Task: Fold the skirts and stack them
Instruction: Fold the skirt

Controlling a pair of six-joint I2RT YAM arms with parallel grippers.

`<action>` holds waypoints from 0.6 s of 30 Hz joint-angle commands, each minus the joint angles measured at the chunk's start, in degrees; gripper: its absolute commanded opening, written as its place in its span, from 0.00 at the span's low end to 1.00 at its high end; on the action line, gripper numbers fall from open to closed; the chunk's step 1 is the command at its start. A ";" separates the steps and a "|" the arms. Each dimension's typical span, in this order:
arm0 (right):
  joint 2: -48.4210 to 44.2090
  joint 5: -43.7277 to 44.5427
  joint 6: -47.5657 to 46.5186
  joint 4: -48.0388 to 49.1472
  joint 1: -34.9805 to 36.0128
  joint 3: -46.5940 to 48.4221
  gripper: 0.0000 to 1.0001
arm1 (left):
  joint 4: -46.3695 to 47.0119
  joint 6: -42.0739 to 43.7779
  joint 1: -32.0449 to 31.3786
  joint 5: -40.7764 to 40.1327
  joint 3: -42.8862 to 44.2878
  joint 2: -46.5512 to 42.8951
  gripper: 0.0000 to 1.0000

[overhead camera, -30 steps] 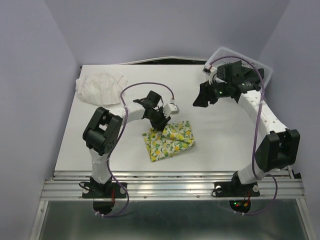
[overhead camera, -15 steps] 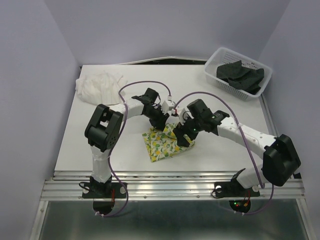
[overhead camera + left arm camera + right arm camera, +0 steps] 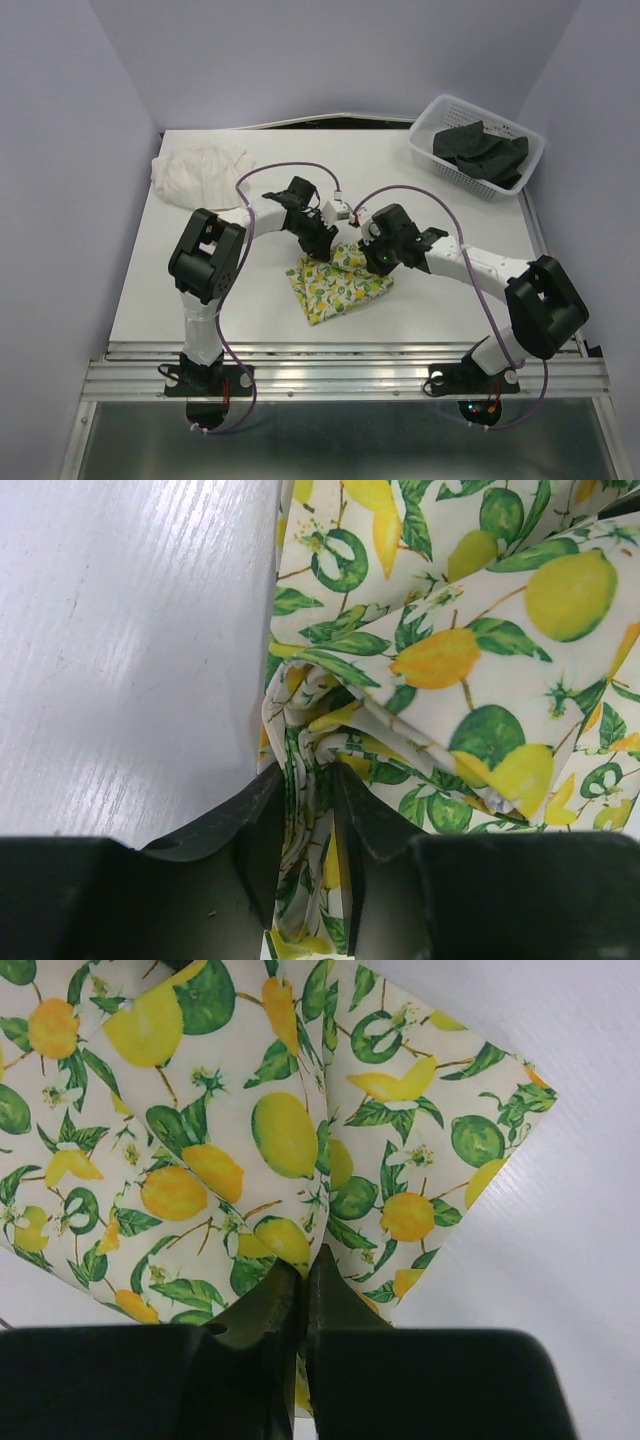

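Left claw (image 3: pixel 305 815) pinches a bunched edge of the lemon skirt (image 3: pixel 335 290). Next to it, right claw (image 3: pixel 303 1278) is closed tight on a fold, probably so both can fold it over together. It lies at the middle of the table (image 3: pixel 450 210). White skirt (image 3: pixel 200 172) sits in the far left corner, black skirt (image 3: pixel 480 148) in the basket (image 3: pixel 430 150) at the far right corner.

**No legible writing in any view**

No letters, numbers, brand marks or signs can be read in any of the three views. The lemon-print skirt (image 3: pixel 340 283), at the middle of the overhead frame, carries only a pattern of yellow lemons and green leaves. That pattern fills much of both wrist views, and there is no lettering in it. The white mesh basket (image 3: pixel 447 165), at the upper right of the overhead frame, shows no readable label.
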 commanded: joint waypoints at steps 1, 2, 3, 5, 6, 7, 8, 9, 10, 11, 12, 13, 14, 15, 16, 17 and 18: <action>0.40 -0.81 6.00 5.33 -4.77 1.36 0.01 | -6.21 1.15 0.51 -10.33 -5.48 5.56 0.37; 0.66 -2.83 8.02 5.33 -7.56 1.80 0.01 | -6.03 1.07 0.60 -10.43 -5.75 5.64 0.37; 1.10 -4.85 9.26 5.16 -8.90 1.80 0.01 | -5.94 1.07 0.77 -10.60 -5.92 5.73 0.37; 2.50 -10.64 12.95 4.11 -11.36 2.68 0.02 | -5.41 0.80 1.04 -10.78 -6.45 5.82 0.37; 4.43 -12.24 14.10 3.67 -13.63 3.12 0.03 | -5.33 0.89 1.04 -10.78 -6.45 5.91 0.37; 5.49 -14.08 16.20 3.23 -14.96 3.64 0.05 | -5.24 0.63 1.13 -10.78 -6.54 5.91 0.37; 6.46 -17.50 17.35 2.53 -17.32 3.91 0.20 | -5.15 0.54 1.13 -10.69 -6.54 5.73 0.37; 7.86 -20.49 19.19 2.35 -18.56 4.44 0.29 | -5.06 0.54 1.13 -10.69 -6.63 5.64 0.37; 8.22 -20.52 19.99 2.34 -19.80 4.44 0.38 | -4.97 0.54 1.13 -10.69 -6.63 5.56 0.37; 8.31 -22.52 20.78 2.34 -20.94 4.88 0.47 | -4.89 0.45 1.13 -10.78 -6.89 5.47 0.37; 8.14 -22.98 21.22 2.34 -21.91 5.14 0.54 | -4.88 0.45 1.13 -10.78 -6.98 5.38 0.37; 7.88 -23.33 21.92 2.34 -23.57 5.58 0.57 | -4.80 0.36 1.13 -10.78 -7.07 5.38 0.37; 6.65 -22.90 22.28 2.34 -24.37 6.54 0.57 | -4.80 0.28 1.13 -10.78 -7.16 5.38 0.37; 5.77 -22.46 22.45 2.43 -25.07 7.07 0.57 | -4.88 0.27 1.13 -10.86 -7.16 5.38 0.37; 4.81 -22.45 22.02 2.43 -25.60 7.60 0.58 | -4.80 0.27 1.13 -10.78 -7.07 5.38 0.37; 2.88 -23.15 21.50 2.43 -26.30 8.65 0.58 | -4.71 0.19 1.21 -10.78 -7.07 5.38 0.37; 1.73 -24.29 20.53 2.43 -26.31 8.83 0.58 | -4.71 0.10 1.13 -10.78 -7.07 5.38 0.37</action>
